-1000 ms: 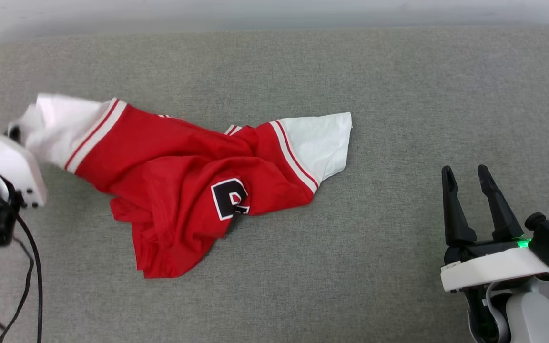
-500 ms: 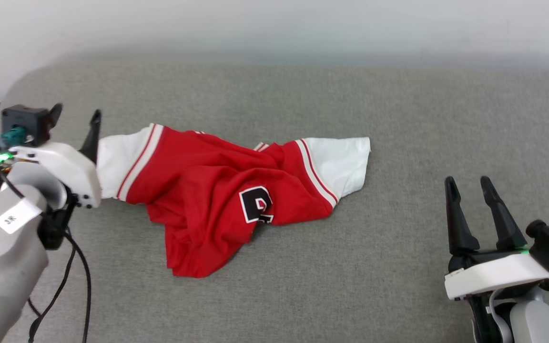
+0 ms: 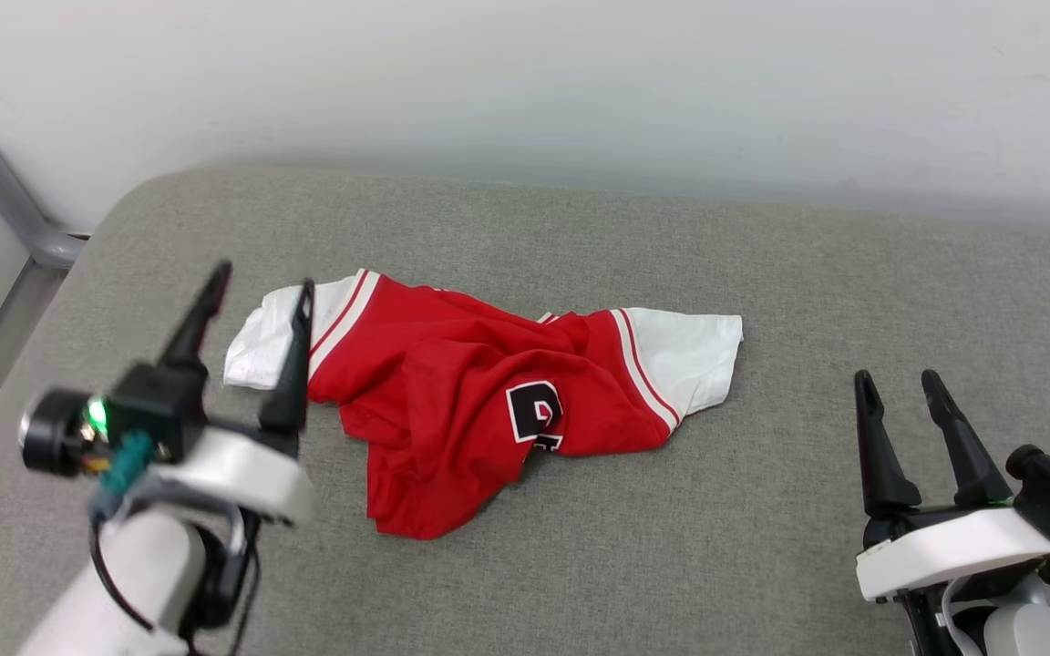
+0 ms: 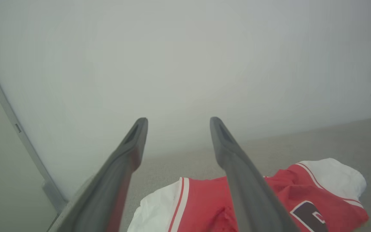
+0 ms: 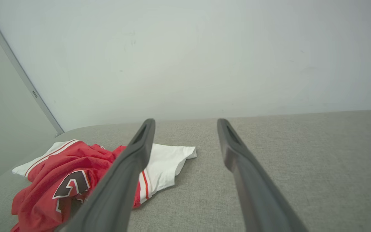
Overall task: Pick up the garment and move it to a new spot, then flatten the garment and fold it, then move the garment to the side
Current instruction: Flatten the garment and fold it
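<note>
Garment (image 3: 452, 383): red jersey, crumpled on grey fabric surface (image 3: 762, 547), white sleeves splayed. Left tool (image 3: 263, 277): wide, empty, hovering beside the near sleeve. Right tool (image 3: 896, 375): wide, empty, well apart. Risk: pinching one layer likely drags the bunched folds tighter.

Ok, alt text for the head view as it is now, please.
A crumpled red shirt with white sleeves lies on a grey cushion, held by neither pincer. The left pincer is open near the sleeve on the left; the right pincer is open, well off to the right.
</note>
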